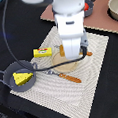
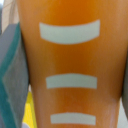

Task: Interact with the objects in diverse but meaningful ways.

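My gripper (image 1: pixel 73 56) is low over the middle of the striped mat (image 1: pixel 98 67). In the wrist view the golden bread loaf (image 2: pixel 70 55), orange with pale slashes, fills the space between my fingers (image 2: pixel 10 70), and my gripper (image 2: pixel 67 75) is shut on it. An orange end of the loaf (image 1: pixel 88 53) shows beside the gripper, over a beige round disc (image 1: pixel 66 66). The yellow holed cheese wedge (image 1: pixel 22 77) lies in the grey two-handled pot (image 1: pixel 7 78) at the exterior view's left. The yellow box with red marks (image 1: pixel 42 52) lies on the mat. The red fruit (image 1: pixel 88 6) is at the back.
An orange stick-like toy (image 1: pixel 71 78) lies on the mat in front of the disc. A dark container (image 1: pixel 90 8) holds the red fruit, and a pale bowl (image 1: pixel 114 9) stands on the brown board at the back right. A black cable (image 1: pixel 25 67) loops over the pot.
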### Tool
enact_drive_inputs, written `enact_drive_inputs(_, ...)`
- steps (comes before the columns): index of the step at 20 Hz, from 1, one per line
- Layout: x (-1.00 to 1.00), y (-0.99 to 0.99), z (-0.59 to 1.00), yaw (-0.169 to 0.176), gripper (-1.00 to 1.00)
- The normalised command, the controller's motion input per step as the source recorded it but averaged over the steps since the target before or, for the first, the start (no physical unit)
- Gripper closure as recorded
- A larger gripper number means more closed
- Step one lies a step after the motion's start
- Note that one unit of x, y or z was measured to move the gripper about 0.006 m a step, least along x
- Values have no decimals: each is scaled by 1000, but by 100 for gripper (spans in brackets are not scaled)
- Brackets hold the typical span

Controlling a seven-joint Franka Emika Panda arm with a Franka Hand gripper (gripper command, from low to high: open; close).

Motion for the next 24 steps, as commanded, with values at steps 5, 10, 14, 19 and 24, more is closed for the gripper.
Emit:
enact_drive_inputs(5, -74, 0, -458, 0, 100)
enact_drive_inputs(10, -98, -46, -185, 0, -100)
enact_drive_inputs(14, 372, 35, 728, -5, -100)
enact_drive_inputs(19, 450, 179, 1000, 0, -100)
enact_drive_inputs(24, 365, 187, 1000, 0, -100)
